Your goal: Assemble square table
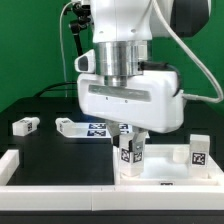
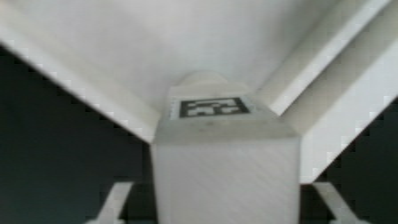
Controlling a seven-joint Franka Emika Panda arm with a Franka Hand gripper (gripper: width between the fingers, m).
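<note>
The white square table top (image 1: 165, 168) lies at the front on the exterior view's right. A white leg block (image 1: 130, 153) with black-and-white tags stands upright on its near corner. My gripper (image 1: 130, 137) is straight above the leg with its fingers down either side of the top. In the wrist view the leg (image 2: 217, 150) with its tag fills the middle, between two white edges of the top (image 2: 107, 80). My gripper (image 2: 222, 212) straddles it. The jaws are closed on the leg.
Another leg block (image 1: 25, 126) lies at the far left and one (image 1: 198, 151) stands at the right on the top. A white tagged piece (image 1: 72, 126) and the marker board (image 1: 99, 129) lie behind the gripper. White border rails (image 1: 50, 172) run along the front and left.
</note>
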